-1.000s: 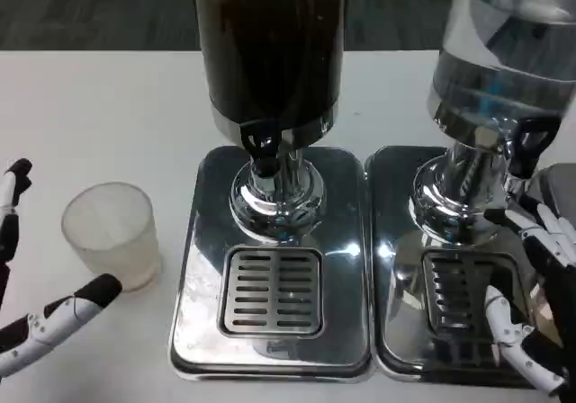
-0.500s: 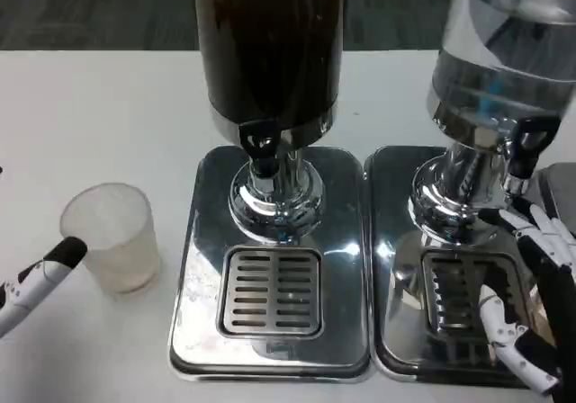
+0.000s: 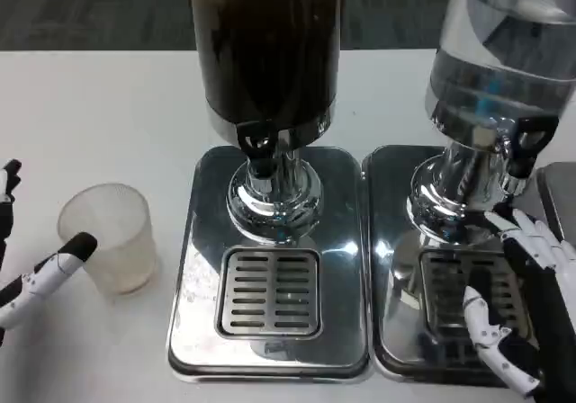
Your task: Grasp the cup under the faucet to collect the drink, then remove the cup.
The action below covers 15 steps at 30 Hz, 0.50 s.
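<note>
The frosted plastic cup (image 3: 107, 237) is standing at nine o'clock of the dark dispenser's drip tray (image 3: 270, 288), looking light, thin-walled and crushable; the spread left hand (image 3: 36, 273) is near its wall, suggesting gentle mid-height gripping, while the right hand (image 3: 522, 317) is hovering, fingers apart

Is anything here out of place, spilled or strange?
No spill or damage shows. One thing stands out: the cup stands on the table, left of the dark dispenser, not on the drip grate under its faucet.
</note>
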Motion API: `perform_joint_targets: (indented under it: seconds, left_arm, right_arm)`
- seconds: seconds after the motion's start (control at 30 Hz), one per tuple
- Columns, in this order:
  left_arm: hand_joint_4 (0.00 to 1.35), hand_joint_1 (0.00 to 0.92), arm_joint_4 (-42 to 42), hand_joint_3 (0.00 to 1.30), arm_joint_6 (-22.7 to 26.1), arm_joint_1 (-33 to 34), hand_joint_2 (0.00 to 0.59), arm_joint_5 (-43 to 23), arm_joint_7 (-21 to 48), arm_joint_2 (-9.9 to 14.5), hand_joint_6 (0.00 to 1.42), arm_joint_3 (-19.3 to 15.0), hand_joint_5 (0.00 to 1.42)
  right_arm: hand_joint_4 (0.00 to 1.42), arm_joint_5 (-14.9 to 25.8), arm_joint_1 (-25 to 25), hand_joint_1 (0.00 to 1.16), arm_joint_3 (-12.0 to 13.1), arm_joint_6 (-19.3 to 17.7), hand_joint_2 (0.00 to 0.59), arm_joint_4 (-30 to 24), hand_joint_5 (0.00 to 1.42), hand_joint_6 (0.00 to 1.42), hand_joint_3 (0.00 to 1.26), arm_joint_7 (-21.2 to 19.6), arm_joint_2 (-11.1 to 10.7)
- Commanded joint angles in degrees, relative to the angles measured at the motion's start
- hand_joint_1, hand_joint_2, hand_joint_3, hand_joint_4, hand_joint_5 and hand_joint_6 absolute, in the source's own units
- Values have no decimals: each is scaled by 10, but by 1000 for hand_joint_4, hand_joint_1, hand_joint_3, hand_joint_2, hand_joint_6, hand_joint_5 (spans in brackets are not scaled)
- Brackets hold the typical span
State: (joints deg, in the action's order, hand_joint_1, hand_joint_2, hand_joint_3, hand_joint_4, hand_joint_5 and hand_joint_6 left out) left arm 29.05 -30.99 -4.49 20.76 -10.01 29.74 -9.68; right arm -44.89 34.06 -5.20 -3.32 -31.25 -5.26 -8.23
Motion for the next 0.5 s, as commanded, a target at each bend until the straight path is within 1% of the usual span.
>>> perform_joint_targets:
  seconds: [0.03, 0.17, 0.33, 0.4, 0.5]
  left_arm:
    - [0, 67, 37, 0, -22, 21, 4, -3, 9, 20, 135, 17, 64]
    - [0, 70, 53, 0, -30, 29, 4, 0, 7, 30, 136, 27, 59]
    - [0, 88, 72, 0, -40, 38, 5, 9, 2, 42, 137, 40, 53]
    - [0, 110, 78, 0, -44, 41, 7, 8, 2, 45, 148, 45, 62]
    - [0, 113, 92, 0, -49, 48, 9, 15, -1, 50, 149, 53, 63]
  right_arm:
    - [86, -5, -3, 464, -4, 3, 586, 0, 61, 33, 210, -13, 5]
    - [87, -8, -4, 462, -9, 1, 586, 2, 62, 33, 210, -14, 6]
    - [87, -7, -4, 461, -13, 1, 586, 3, 62, 33, 210, -15, 8]
    - [87, -7, -5, 461, -15, 0, 586, 4, 62, 33, 210, -16, 8]
    - [87, -9, -8, 457, -18, 1, 586, 5, 62, 33, 213, -16, 8]
